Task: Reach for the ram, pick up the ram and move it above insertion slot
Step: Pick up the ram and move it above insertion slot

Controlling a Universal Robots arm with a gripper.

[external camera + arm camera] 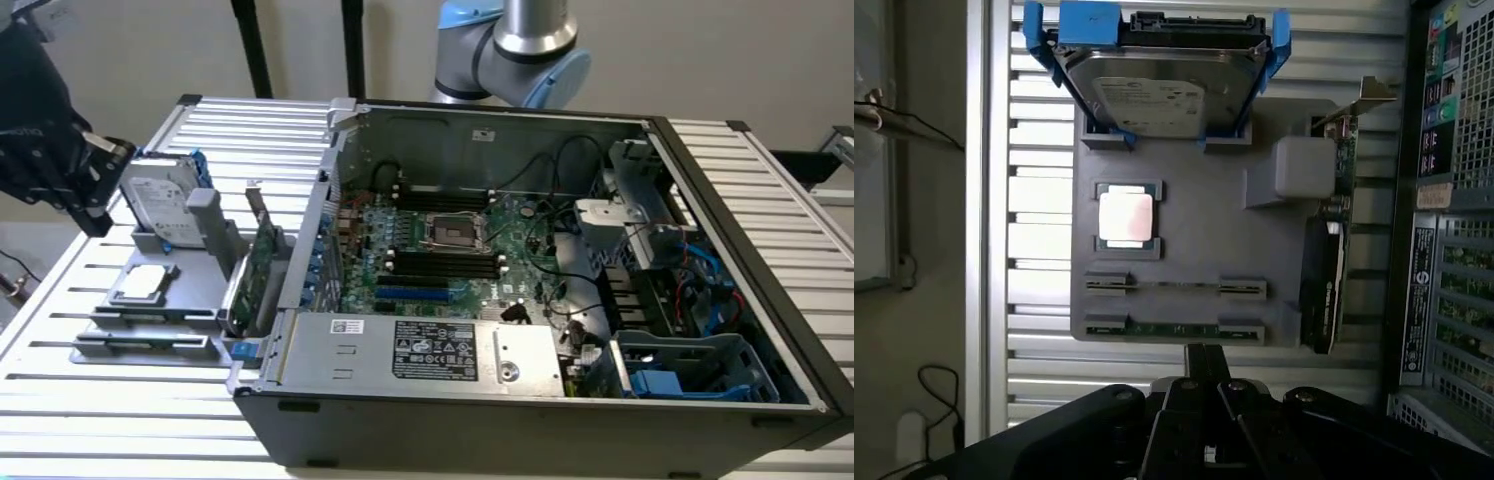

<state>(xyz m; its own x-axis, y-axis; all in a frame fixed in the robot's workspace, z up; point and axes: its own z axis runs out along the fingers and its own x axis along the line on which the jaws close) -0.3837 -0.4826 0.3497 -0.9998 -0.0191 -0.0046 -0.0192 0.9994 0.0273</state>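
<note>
Two thin green ram sticks stand on edge in a grey holder [1184,225], the nearer ram [1174,328] closest to my gripper and the other ram [1174,287] just beyond it. My black gripper [1206,356] hovers above the holder's near edge with its fingertips together and nothing held. In the exterior view the gripper [94,212] hangs at the far left, above the holder, where the ram [144,341] shows edge-on. The insertion slots [441,263] are parallel black sockets on the motherboard inside the open case.
The holder also carries a silver hard drive with blue rails [1154,85], a square processor [1126,215] and a green expansion card with bracket [1329,260]. The open computer case [534,300] fills the middle, with its wall [300,270] between holder and motherboard.
</note>
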